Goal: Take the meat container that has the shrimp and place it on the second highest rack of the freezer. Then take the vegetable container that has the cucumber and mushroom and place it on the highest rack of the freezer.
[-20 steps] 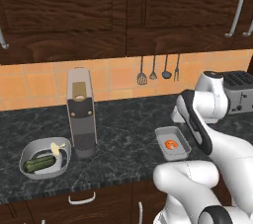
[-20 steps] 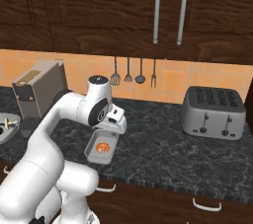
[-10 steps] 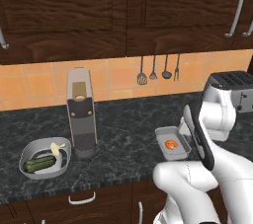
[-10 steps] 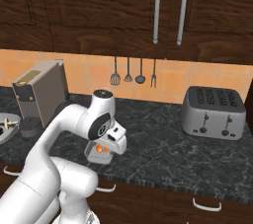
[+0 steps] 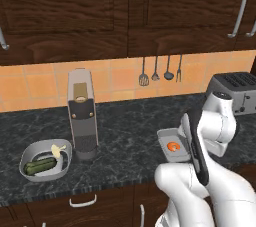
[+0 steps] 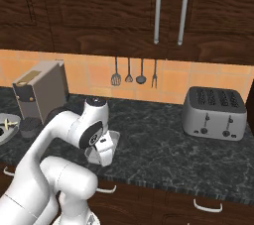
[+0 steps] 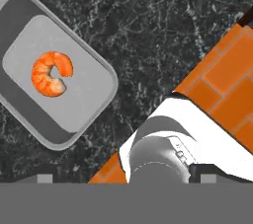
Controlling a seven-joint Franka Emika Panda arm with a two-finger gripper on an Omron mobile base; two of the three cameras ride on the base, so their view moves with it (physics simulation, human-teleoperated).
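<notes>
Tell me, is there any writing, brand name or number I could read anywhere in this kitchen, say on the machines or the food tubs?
None: nothing readable anywhere.
The coffee machine has a plain tan panel, no letters.
The toaster shows small knobs, unmarked.
The shrimp container and the vegetable container carry no labels.

meat container (image 5: pixel 169 145) with shrimp (image 5: pixel 173 146) on counter (image 5: pixel 125 136), partly behind arm | vegetable container (image 5: pixel 46 160) with cucumber (image 5: pixel 40 166) beside coffee machine (image 5: pixel 82 113) | toaster (image 5: pixel 235 91) at right
</notes>
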